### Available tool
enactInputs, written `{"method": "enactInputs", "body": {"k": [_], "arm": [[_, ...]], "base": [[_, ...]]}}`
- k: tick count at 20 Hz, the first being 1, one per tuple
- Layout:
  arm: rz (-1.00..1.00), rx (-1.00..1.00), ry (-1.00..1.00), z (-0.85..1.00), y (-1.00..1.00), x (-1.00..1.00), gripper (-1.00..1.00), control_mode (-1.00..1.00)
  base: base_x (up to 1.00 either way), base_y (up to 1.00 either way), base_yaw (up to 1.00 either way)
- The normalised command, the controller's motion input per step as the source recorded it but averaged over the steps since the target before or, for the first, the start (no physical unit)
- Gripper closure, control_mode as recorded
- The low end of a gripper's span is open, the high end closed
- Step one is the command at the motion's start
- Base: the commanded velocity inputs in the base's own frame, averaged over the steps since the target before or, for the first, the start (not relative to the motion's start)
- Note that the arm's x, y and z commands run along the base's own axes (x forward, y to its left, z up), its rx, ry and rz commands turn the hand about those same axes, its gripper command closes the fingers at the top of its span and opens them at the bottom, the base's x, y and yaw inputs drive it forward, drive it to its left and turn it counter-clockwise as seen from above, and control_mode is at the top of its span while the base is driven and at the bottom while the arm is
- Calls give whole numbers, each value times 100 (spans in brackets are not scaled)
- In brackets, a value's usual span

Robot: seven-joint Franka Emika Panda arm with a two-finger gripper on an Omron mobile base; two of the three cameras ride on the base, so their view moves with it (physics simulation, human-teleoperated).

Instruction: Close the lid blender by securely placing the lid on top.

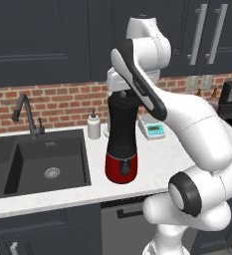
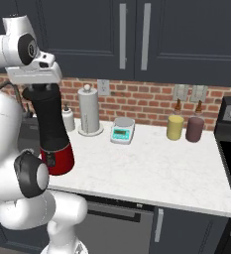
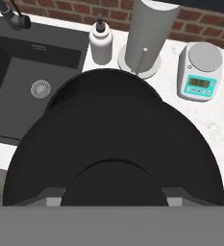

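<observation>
The gripper (image 2: pixel 37 87), clamped on the lid (image 3: pixel 114 158), holds it right at the top of the blender (image 1: pixel 121 144) beside the sink (image 1: pixel 18 164); next, I'd guess, seat it squarely, then release.

The left base view looks forward and down from behind the arm's left, over the counter (image 1: pixel 62 196), its sink (image 1: pixel 43 164) end and the blender (image 1: pixel 121 144). The right base view looks from behind the arm's right, along the counter's right stretch to the stove edge. Both share blender, scale (image 2: pixel 123 131) and brick wall. The hand view looks steeply down from close above the lid (image 3: pixel 113 163).
</observation>
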Motion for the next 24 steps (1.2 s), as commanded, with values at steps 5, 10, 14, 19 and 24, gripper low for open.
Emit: {"method": "enactInputs", "body": {"k": [5, 10, 14, 19, 24], "arm": [[0, 0, 0, 0, 6, 29, 100, -100], [0, 0, -1, -1, 10, 40, 100, -100], [0, 0, 0, -9, 9, 23, 100, -100], [0, 0, -1, -10, 4, 0, 100, -100], [0, 0, 0, -8, 0, 0, 100, -100]], "base": [[0, 0, 0], [0, 0, 0], [0, 0, 0], [0, 0, 0], [0, 0, 0]]}}
